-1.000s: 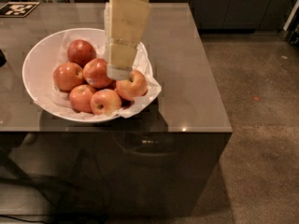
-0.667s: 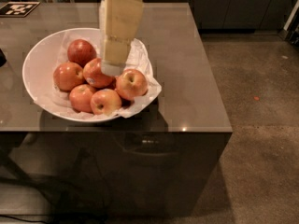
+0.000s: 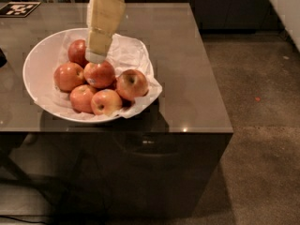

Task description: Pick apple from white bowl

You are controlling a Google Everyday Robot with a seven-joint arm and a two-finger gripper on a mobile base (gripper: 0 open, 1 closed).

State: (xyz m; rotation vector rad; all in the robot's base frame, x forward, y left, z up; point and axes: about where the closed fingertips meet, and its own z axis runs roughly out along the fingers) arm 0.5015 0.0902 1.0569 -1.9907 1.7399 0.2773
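The white bowl (image 3: 37, 60) sits on the left part of a grey table and is lined with crumpled white paper. It holds several red-orange apples. The apple (image 3: 99, 75), round and red-orange, lies in the middle of the pile. My gripper (image 3: 96, 57) comes down from the top on a cream-coloured arm, and its tip sits right over the top of that apple, well above its surface. A yellow-blushed apple with a stem dimple (image 3: 132, 84) lies to the right, and a darker red apple (image 3: 77, 51) lies behind to the left.
The grey table (image 3: 187, 69) ends at a front edge just below the bowl and a right edge to the right of the bowl, with brown floor (image 3: 262, 125) beyond. A black-and-white marker tag (image 3: 18, 8) lies at the far left corner. A dark object (image 3: 2, 58) shows at the left edge.
My gripper has moved left and back, from over the right-hand apple to over the middle apple. The apples and the bowl have not moved.
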